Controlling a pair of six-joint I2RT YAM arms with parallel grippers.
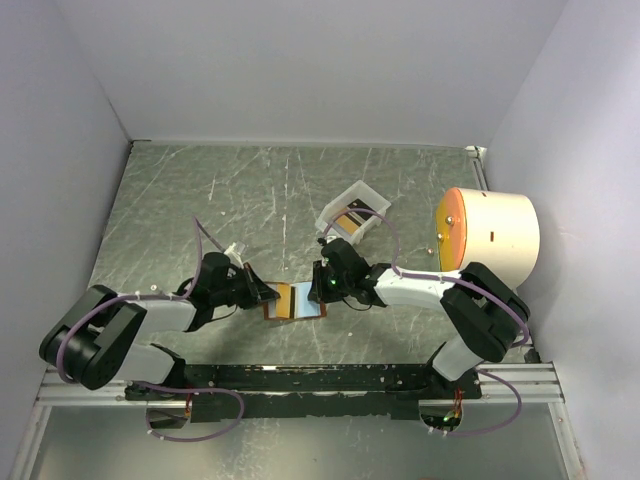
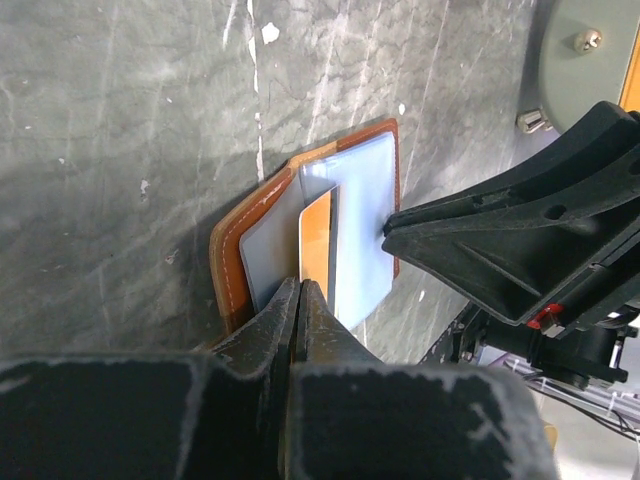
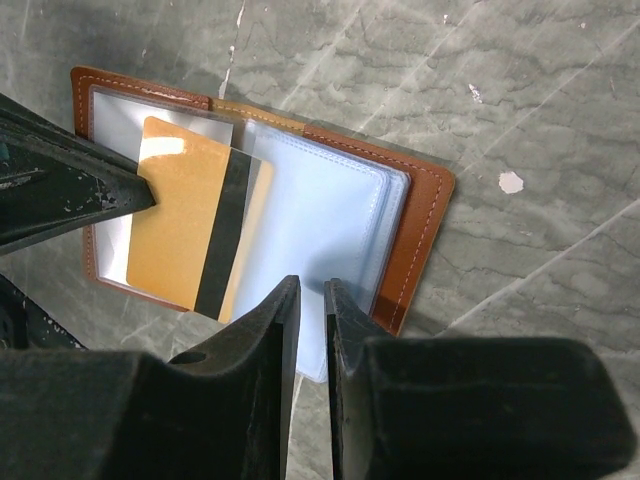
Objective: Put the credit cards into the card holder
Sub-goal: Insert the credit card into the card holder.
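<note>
a grey marbled table (image 1: pixel 200 200) fills the walled work area. at its right side stands a large cream cylinder (image 1: pixel 495 232) with an orange face turned toward the middle. both arms reach in from the near edge and meet at the centre of the table.

a small white tray (image 1: pixel 358 192) sits tilted farther back, well apart from the grippers, with an orange, dark-striped card (image 1: pixel 350 220) lying in it.

the brown card holder (image 3: pixel 420 230) lies open and flat between the two grippers, with its clear pockets facing up. the right gripper (image 3: pixel 312 295) is on the right part of the clear pocket leaves. its jaws are almost together, with only a thin slit between them, and they seem to pinch the leaves.

the left gripper (image 2: pixel 300 290) is clenched tight on the end of an orange credit card (image 3: pixel 180 240) with a black stripe. the card lies over the holder's left half, its far part under a shiny clear pocket.
</note>
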